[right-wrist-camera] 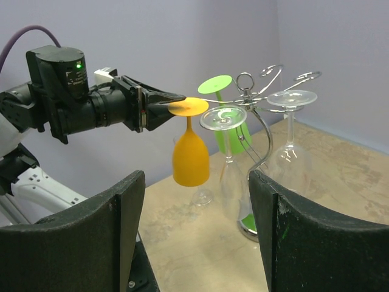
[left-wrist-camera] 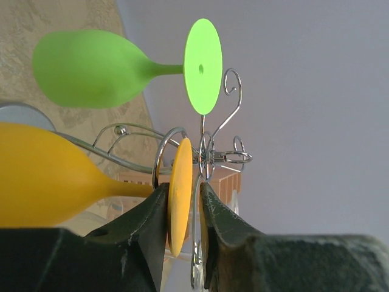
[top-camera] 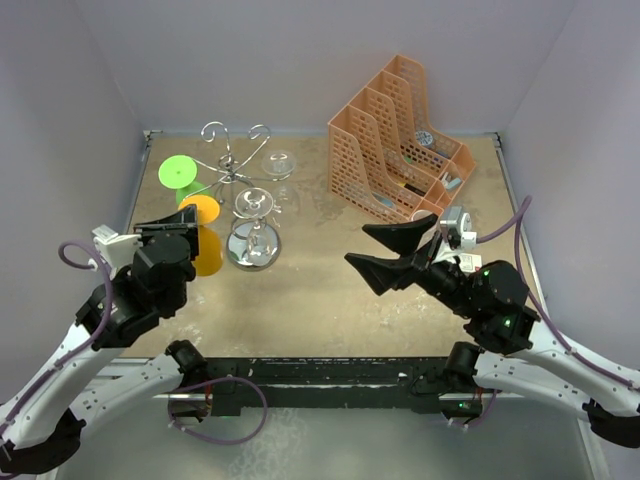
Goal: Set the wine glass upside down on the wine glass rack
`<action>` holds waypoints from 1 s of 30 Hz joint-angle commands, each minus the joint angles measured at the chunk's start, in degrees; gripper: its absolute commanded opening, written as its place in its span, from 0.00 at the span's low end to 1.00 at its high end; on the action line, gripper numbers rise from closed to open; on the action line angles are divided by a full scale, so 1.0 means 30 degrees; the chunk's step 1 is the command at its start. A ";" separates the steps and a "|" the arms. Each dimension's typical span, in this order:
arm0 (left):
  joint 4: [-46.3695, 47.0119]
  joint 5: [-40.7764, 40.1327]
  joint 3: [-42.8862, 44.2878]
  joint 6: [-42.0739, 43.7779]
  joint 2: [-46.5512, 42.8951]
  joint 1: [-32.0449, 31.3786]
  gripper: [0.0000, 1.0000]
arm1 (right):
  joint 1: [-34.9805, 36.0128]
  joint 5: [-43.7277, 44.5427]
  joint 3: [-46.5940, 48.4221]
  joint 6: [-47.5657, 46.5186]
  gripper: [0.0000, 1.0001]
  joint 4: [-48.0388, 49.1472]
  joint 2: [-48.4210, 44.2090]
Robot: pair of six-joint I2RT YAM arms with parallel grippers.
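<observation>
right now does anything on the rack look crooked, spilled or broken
Nothing stands out. The orange glass, the green glass and two clear glasses hang bowl-down on the wine glass rack. Nothing looks spilled or cracked. The left gripper has a finger on each side of the orange foot.

- Orange wine glass (right-wrist-camera: pixel 190 159): yellow-orange all over, opaque.
- Green wine glass (left-wrist-camera: pixel 91 70): bright lime green, with no pattern.
- Clear glasses (right-wrist-camera: pixel 223 117): colourless and see-through.
- Rack (top-camera: pixel 240 255): shiny silver wire with a mirror-bright round base.
- File organiser (top-camera: pixel 370 150): pale orange plastic with a mesh pattern of small holes.
- Table (top-camera: pixel 320 290): beige, mottled with paler blotches.
- Walls (top-camera: pixel 300 60): plain pale lilac-grey.
- Left gripper (right-wrist-camera: pixel 179 100) and right gripper (top-camera: pixel 357 245): matt black.
- Arms (top-camera: pixel 40 390): white lower links.
- Cables (top-camera: pixel 75 255): dull purple.
</observation>
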 commanded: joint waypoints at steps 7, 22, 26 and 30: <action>-0.2934 0.1856 0.1170 0.0030 -0.0856 0.0032 0.35 | 0.0014 0.0864 0.0530 0.0309 0.71 0.0429 -0.0116; -0.3602 0.1336 0.3341 0.4763 -0.2403 0.0028 0.46 | 0.0012 0.3646 0.0737 0.1182 0.70 -0.1145 0.0376; -0.1707 0.2426 0.3890 0.8647 -0.3165 0.0029 0.52 | 0.0014 0.6039 0.1244 0.2722 0.67 -0.2741 0.1458; -0.0535 0.3641 0.4748 1.2015 -0.3450 0.0031 0.53 | 0.0014 1.1504 0.2300 0.4537 0.67 -0.5936 0.3327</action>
